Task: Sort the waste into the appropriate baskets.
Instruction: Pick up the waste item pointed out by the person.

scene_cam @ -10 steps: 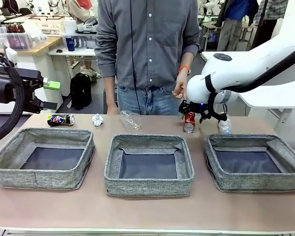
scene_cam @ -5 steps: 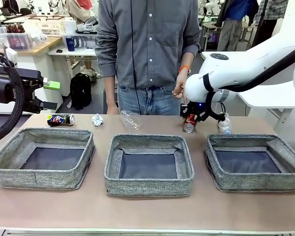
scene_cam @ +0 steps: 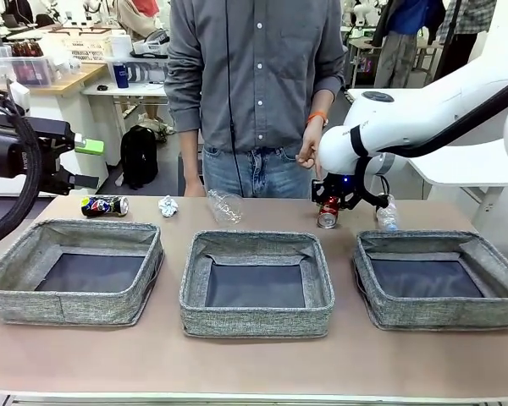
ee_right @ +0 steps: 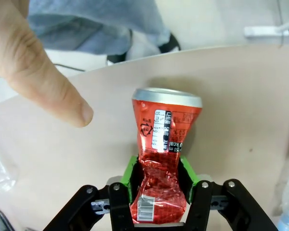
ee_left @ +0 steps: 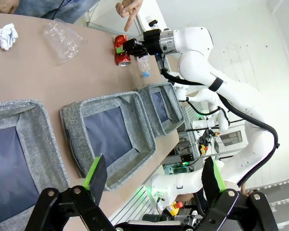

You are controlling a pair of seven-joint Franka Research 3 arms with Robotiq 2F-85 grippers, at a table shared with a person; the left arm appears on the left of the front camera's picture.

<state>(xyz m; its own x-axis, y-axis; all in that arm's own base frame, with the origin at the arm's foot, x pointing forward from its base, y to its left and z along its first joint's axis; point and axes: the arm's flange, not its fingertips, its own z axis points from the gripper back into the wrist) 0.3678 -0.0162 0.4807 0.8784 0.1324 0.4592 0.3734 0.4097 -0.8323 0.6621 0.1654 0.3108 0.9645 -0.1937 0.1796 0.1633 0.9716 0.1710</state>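
Step in hand: pick-up of the crushed red can (scene_cam: 326, 212), with no waste lying in any basket yet. The right gripper (scene_cam: 331, 203) is pinching the can's crumpled end between its green pads, jaws narrow. The can is sitting tilted at the tabletop's (scene_cam: 254, 364) far edge, right of centre; cannot tell whether it is touching the surface. The person's hand (ee_right: 43, 72) is pointing a finger just beside it. The left gripper (ee_left: 153, 172) is hovering off the left edge, jaws wide, carrying nothing.

The dark can (scene_cam: 104, 205), paper ball (scene_cam: 168, 205), plastic cup (scene_cam: 224, 205) and water bottle (scene_cam: 387, 216) are lying along the far edge.

Next move, as I am judging it: raising the can clear, carrying it over a rim of the left basket (scene_cam: 68, 304), middle basket (scene_cam: 254, 320) or right basket (scene_cam: 440, 315), then releasing. Nothing is marking which basket takes metal
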